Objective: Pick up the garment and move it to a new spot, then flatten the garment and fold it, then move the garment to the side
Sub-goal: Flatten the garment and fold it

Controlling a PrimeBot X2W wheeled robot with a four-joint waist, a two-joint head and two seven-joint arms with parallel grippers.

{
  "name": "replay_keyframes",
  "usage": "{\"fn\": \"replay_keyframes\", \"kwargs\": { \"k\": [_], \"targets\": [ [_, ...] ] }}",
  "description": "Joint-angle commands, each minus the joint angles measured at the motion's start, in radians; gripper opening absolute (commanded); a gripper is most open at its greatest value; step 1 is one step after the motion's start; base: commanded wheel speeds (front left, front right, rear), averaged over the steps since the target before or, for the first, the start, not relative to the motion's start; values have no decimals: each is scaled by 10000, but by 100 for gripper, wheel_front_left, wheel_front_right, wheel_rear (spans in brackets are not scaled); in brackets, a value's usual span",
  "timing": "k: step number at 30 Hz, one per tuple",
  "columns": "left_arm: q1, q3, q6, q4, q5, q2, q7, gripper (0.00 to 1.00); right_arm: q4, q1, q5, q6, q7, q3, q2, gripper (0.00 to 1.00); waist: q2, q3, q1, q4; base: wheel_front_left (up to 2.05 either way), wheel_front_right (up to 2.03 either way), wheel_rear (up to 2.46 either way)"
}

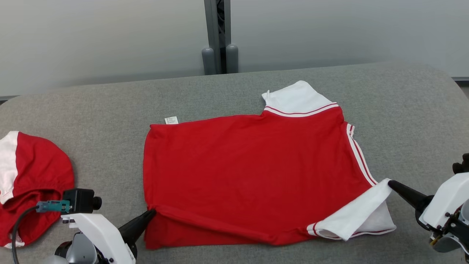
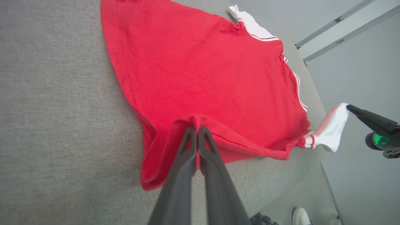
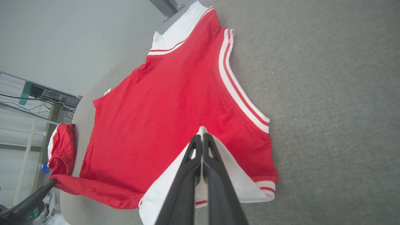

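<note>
The garment (image 1: 249, 161) is a red shirt with white, red-striped sleeves, lying flat across the grey table (image 1: 403, 110). My left gripper (image 1: 152, 212) is shut on its near-left hem corner, which lifts into a small ridge (image 2: 197, 122). My right gripper (image 1: 389, 182) is shut on the white sleeve (image 1: 361, 216) at the near right, raising it off the table; in the right wrist view the pinched sleeve edge (image 3: 202, 129) sits at the fingertips (image 3: 204, 140). The far white sleeve (image 1: 295, 97) lies flat.
A second red and white garment (image 1: 33, 176) lies bunched at the table's left edge, close to my left arm. A grey post (image 1: 220, 40) stands behind the table against the pale wall. A shoe (image 2: 301, 215) shows on the floor in the left wrist view.
</note>
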Motion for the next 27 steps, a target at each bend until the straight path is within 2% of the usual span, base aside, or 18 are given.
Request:
{"fn": "replay_keyframes", "kwargs": {
  "k": [1,12,27],
  "targets": [
    [-269,76,29,192,122,-108,-141,0,237,-257,35,5,-227,-49,-88,0,0,135,0,68,0,0,0],
    [-987,-161,-176,1308,798,-382,-607,0,1540,-1253,0,6,-1373,304,-446,0,0,641,0,301,0,0,0],
    [-2008,-628,-460,2109,1727,-600,-839,0,2203,-2062,364,5,-2755,1226,-932,0,0,1266,0,477,0,0,0]
  ]
}}
